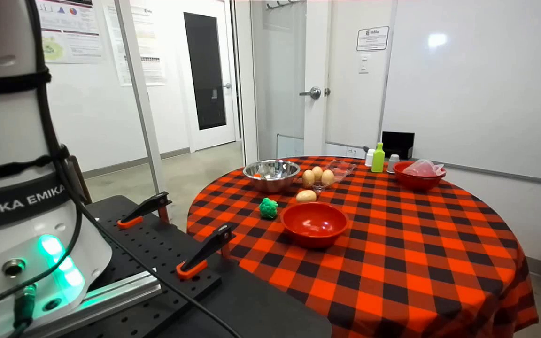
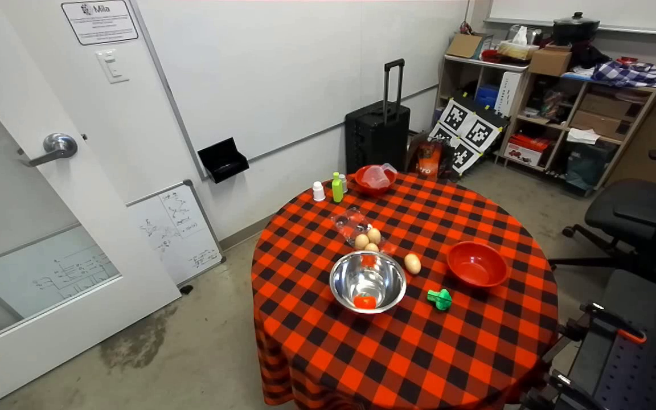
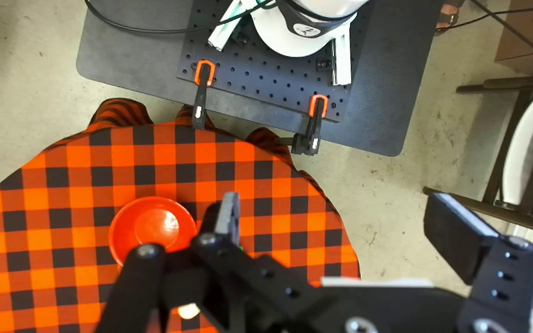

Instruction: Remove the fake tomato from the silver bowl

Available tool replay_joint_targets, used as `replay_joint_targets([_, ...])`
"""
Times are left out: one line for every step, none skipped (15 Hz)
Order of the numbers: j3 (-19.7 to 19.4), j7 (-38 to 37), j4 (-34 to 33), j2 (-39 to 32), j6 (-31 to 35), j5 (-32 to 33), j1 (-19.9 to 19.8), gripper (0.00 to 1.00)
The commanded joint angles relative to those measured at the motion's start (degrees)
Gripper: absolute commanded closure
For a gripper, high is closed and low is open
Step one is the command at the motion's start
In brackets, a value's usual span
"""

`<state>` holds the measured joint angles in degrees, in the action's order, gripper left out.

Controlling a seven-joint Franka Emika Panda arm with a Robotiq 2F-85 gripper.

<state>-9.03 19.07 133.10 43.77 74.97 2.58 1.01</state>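
Note:
The fake tomato is small, round and red-orange. It lies inside the shiny silver bowl, on a checkered tablecloth. In an exterior view, the tomato shows only partly above the rim of the silver bowl. My gripper is seen only in the wrist view. Its fingers are wide apart with nothing between them, high above the table's edge and the floor. In the wrist view, the silver bowl and tomato cannot be made out; the gripper's body covers that part of the table.
A red bowl, a green toy and a loose egg lie near the silver bowl. Several eggs and a clear carton sit beside it. A green bottle and another red bowl stand farther back.

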Motion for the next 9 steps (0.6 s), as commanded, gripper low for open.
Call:
replay_joint_targets([-0.23,1.08,-0.76,-3.42,0.14,-0.14,1.08,0.0])
replay_joint_targets([-0.18,1.52,-0.87,-4.72,0.29,-0.16,1.49,0.0])
replay_joint_targets([0.17,1.58,-0.96,-7.25,1.59,-0.36,2.13,0.0])
replay_joint_targets([0.38,1.58,-1.09,-8.88,2.31,-0.39,2.42,0.0])
replay_joint_targets([0.66,1.47,-1.17,-11.28,4.14,-0.89,2.93,0.0])
replay_joint_targets([0.89,1.68,-1.46,-13.39,5.41,-1.21,3.28,0.0])
replay_joint_targets([1.49,1.35,-1.73,-15.89,6.91,-1.5,3.54,0.0])
replay_joint_targets([1.96,1.38,-2.05,-18.1,8.31,-1.81,3.75,0.0])
replay_joint_targets([2.73,0.84,-2.22,-20.5,10.27,-2.28,3.93,0.0])
